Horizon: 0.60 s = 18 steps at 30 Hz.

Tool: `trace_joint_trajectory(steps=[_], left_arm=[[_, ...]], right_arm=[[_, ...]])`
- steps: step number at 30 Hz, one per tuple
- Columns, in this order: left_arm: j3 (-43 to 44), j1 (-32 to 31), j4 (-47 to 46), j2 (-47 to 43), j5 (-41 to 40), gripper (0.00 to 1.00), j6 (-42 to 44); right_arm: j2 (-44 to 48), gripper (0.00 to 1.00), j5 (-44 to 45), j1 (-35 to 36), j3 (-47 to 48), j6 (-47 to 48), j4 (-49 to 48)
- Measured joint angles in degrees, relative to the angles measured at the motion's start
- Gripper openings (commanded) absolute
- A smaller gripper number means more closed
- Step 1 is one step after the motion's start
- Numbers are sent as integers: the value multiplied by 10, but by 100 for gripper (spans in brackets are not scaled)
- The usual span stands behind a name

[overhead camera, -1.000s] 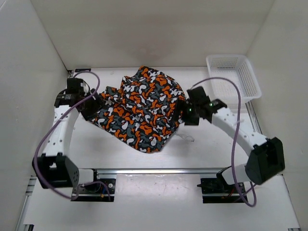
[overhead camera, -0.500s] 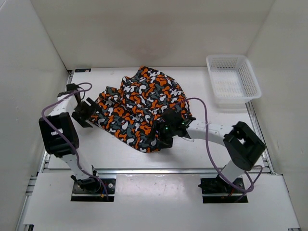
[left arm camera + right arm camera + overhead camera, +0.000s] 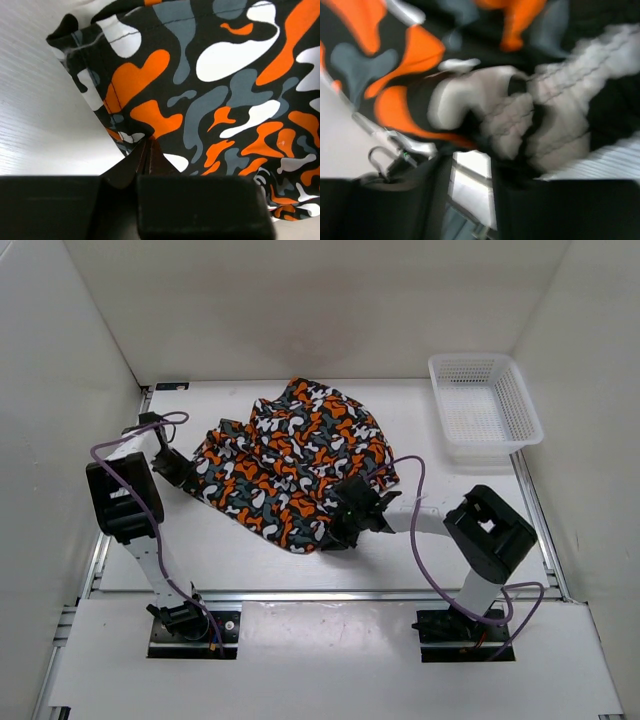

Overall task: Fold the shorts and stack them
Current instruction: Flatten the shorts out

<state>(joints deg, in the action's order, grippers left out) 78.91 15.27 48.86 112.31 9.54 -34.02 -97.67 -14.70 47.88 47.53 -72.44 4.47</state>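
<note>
The left claw (image 3: 144, 155) is caught in its wrist view drawn down to a narrow point, dark tips pinched on the hem of the soft cloth shorts (image 3: 215, 75) printed in orange, black, grey and white camouflage blotches. The right claw (image 3: 470, 187) is shown blurred, jaws parted with a pale slot between them. A gathered whitish waistband (image 3: 520, 125) is pressed just ahead of it, and whether cloth is caught there cannot be told.

Only from overhead is the layout given. The shorts are heaped, rumpled and unfolded, mid-way across the white table (image 3: 240, 540), the left claw at their left edge, the right claw at their near right edge. A white mesh basket (image 3: 485, 405) is set well apart at the far right.
</note>
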Motion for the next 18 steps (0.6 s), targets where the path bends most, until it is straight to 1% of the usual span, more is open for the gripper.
trace_joint_trajectory(steps=[1, 2, 4, 6, 8, 11, 13, 14, 16, 17, 18], left_arm=[[0, 0, 1, 0, 0, 10, 1], [0, 0, 1, -1, 1, 10, 2], [-3, 0, -2, -3, 1, 10, 5], [-18, 0, -7, -11, 3, 10, 8], [-49, 0, -11, -30, 8, 10, 13], [-103, 0, -9, -78, 22, 10, 21], [-137, -2, -2, -125, 31, 17, 28], [-152, -2, 0, -151, 34, 22, 31], [-177, -2, 8, -208, 39, 50, 38], [-183, -2, 10, -231, 41, 65, 43], [-192, -2, 11, -255, 42, 79, 44]], right_arm=[[-1, 6, 13, -2, 6, 4, 17], [-1, 1, 26, -4, 11, 5, 34], [3, 0, 40, -16, 13, 9, 57], [23, 0, 52, -45, 0, 11, 70], [62, 0, 65, -90, -36, 18, 89], [124, 0, 105, -155, -77, 39, 145], [163, 2, 141, -183, -88, 57, 195], [180, 12, 154, -187, -88, 64, 216], [221, 30, 180, -185, -84, 78, 249], [241, 50, 191, -184, -81, 83, 262], [263, 59, 201, -181, -77, 88, 273]])
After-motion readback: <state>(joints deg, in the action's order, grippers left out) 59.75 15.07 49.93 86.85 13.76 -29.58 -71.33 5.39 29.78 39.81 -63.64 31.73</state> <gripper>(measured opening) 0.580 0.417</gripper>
